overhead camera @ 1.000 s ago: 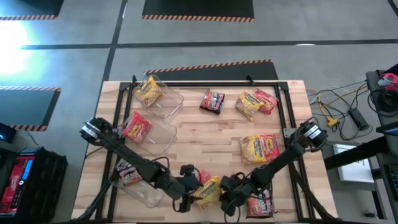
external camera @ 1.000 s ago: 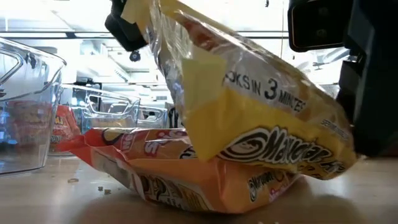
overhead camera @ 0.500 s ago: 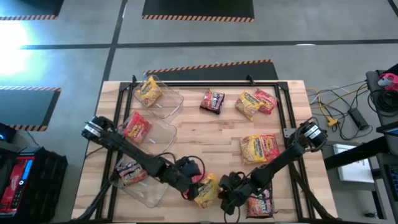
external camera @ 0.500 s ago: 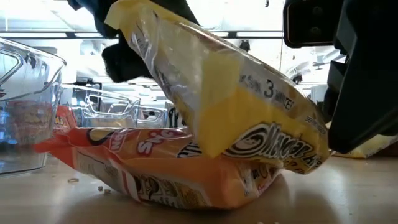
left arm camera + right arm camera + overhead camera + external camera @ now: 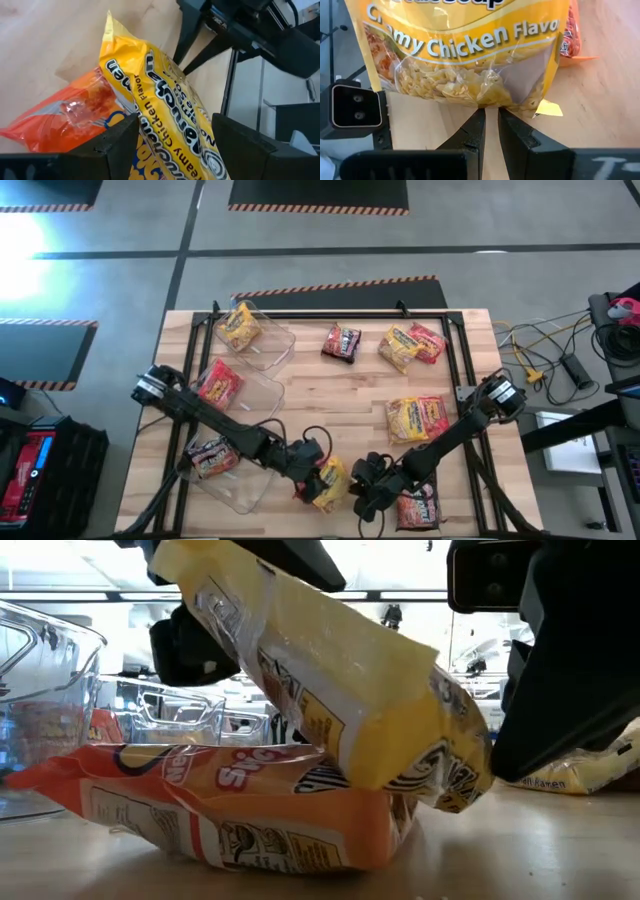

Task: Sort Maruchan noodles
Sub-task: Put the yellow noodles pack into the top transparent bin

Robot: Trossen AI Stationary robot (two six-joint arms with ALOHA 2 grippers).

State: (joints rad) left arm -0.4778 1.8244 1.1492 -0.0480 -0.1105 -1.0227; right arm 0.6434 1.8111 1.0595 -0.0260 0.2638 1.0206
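Left claw [image 5: 170,135] grasps the yellow packet [image 5: 165,110], hiding much of the orange packet [image 5: 65,117]; right claw [image 5: 490,125] clenched on the yellow packet's edge.

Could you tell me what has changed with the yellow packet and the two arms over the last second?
The left tool has come down a little and turned, and the yellow packet between its fingers has tipped steeper, its end resting on the orange packet. The right tool stays shut on the yellow packet's edge. The packets in the clear bins and farther up the table have not moved.
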